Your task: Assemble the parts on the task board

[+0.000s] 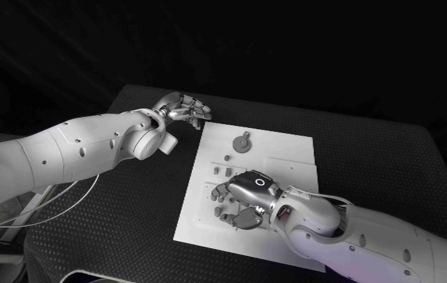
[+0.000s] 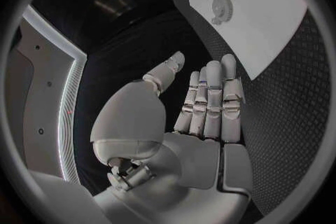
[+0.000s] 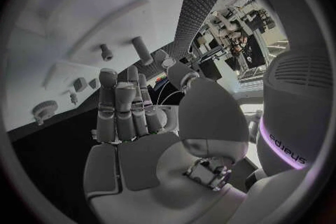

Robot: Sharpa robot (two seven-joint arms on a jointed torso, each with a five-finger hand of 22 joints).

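Observation:
The white task board [image 1: 289,167] lies in the middle of the black table. A grey gear [image 1: 241,143] sits on its far part, also seen as the gear [image 2: 223,3] in the left wrist view and the gear [image 3: 45,107] in the right wrist view. My right hand [image 1: 244,194] hovers low over the board's near left part, fingers stretched out side by side [image 3: 122,106], nothing between them. A round grey part [image 1: 246,219] lies by its thumb; I cannot tell whether they touch. My left hand [image 1: 187,110] hangs off the board's far left corner, fingers straight [image 2: 210,101], holding nothing.
Two short pegs [image 3: 105,51] stand on the board ahead of my right hand's fingers. Small grey pieces [image 1: 223,165] sit on the board between the gear and my right hand. Black table [image 1: 373,147] surrounds the board.

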